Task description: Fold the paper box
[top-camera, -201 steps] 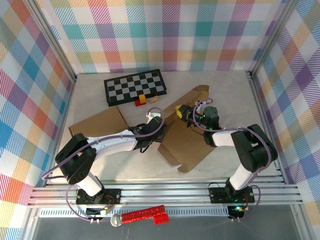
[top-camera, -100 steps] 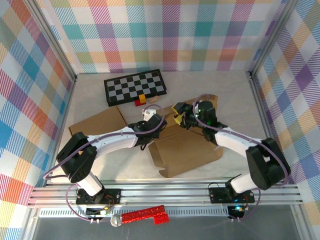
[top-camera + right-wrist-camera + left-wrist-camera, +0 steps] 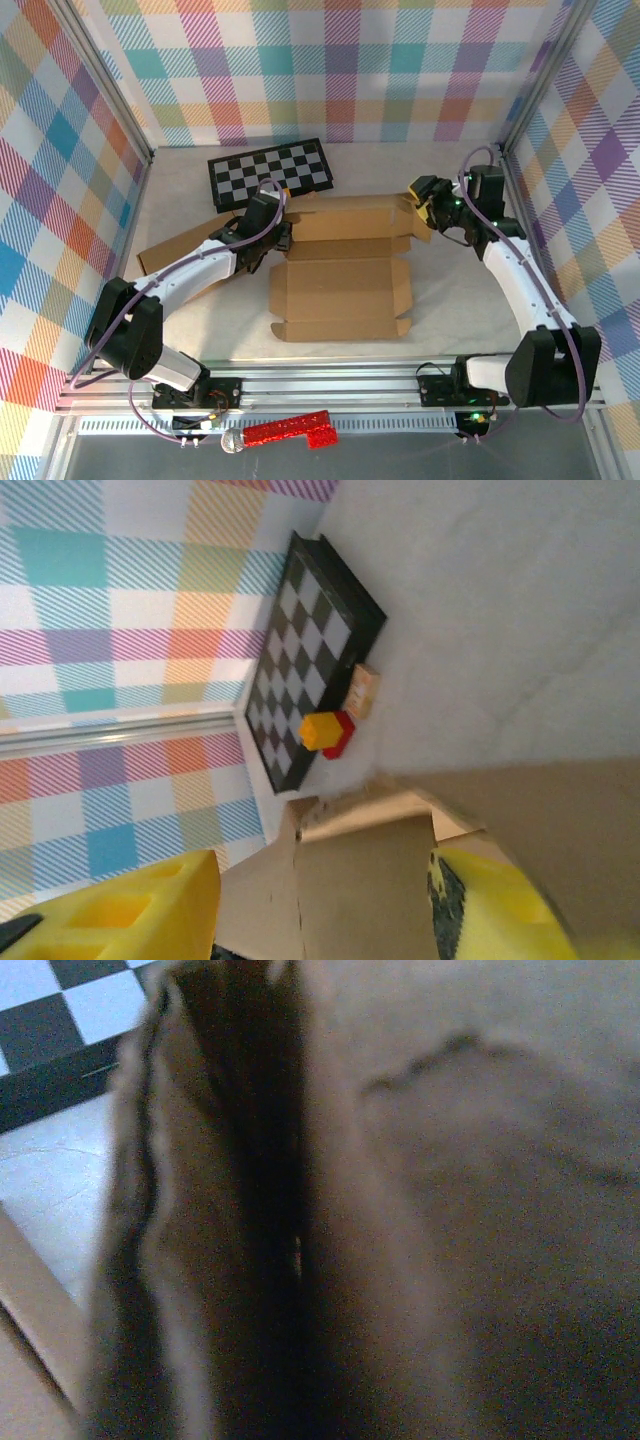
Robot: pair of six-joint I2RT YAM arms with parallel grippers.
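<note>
at centre, box now straight

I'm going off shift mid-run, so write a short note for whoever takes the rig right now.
Left gripper: shut at the far panel's left end; hold on cardboard unclear.
Right gripper: jaws astride its right end; grip unclear.
Paper box: opened out flat, centre of the table.
Done: both arms placed at the far panel.
Left: raise walls, tuck flaps.
</note>
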